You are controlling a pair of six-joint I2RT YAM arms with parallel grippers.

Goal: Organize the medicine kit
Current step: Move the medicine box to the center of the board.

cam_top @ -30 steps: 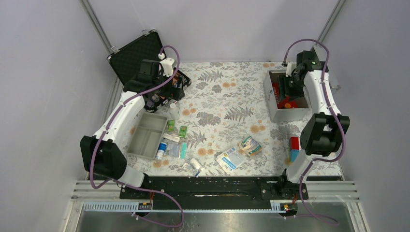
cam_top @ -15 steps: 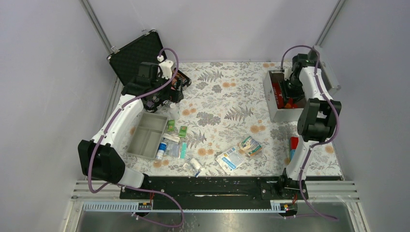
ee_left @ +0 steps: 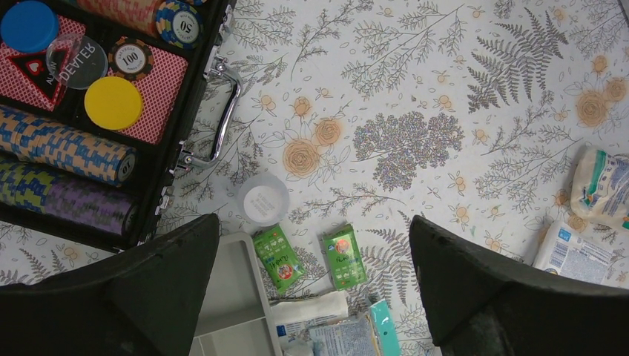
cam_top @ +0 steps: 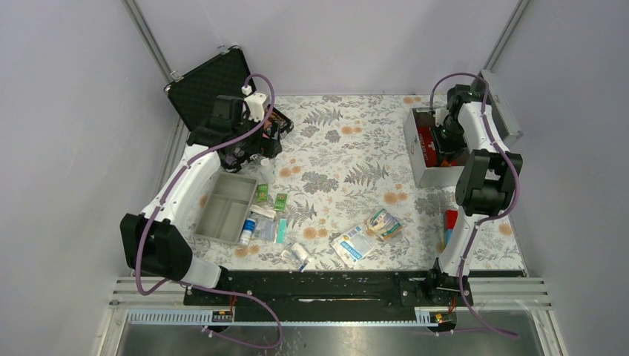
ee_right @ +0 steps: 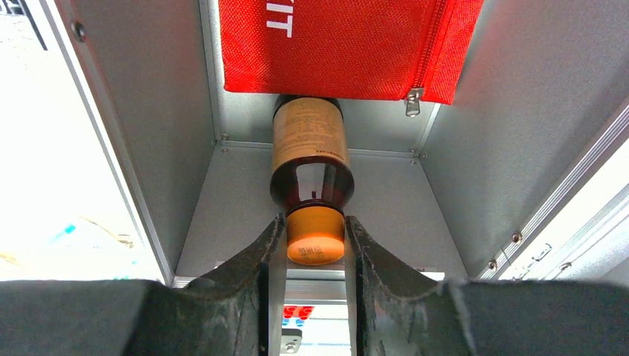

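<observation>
Two things, a red pouch [ee_right: 348,44] and a brown bottle [ee_right: 309,156], sit in the medicine kit [ee_right: 141,148]; packets [cam_top: 354,243] still litter the surface [cam_top: 348,148]. The right gripper [ee_right: 313,222] has its jaws clamped on the bottle's cap; the left gripper [ee_left: 313,221] has its jaws apart, empty.

Medicine kit [cam_top: 438,176]: silver-grey metal box, stood upright at far right of table [cam_top: 348,148]. Hinged lid [cam_top: 503,111] was open, swung back rightward. Inside were a red pouch [ee_right: 341,44] and an amber bottle [ee_right: 309,159].

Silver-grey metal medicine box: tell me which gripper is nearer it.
Right. The right gripper is inside the silver-grey metal box, straddling the orange cap of a brown bottle; the left gripper hovers beside the distant black chip case.
</observation>
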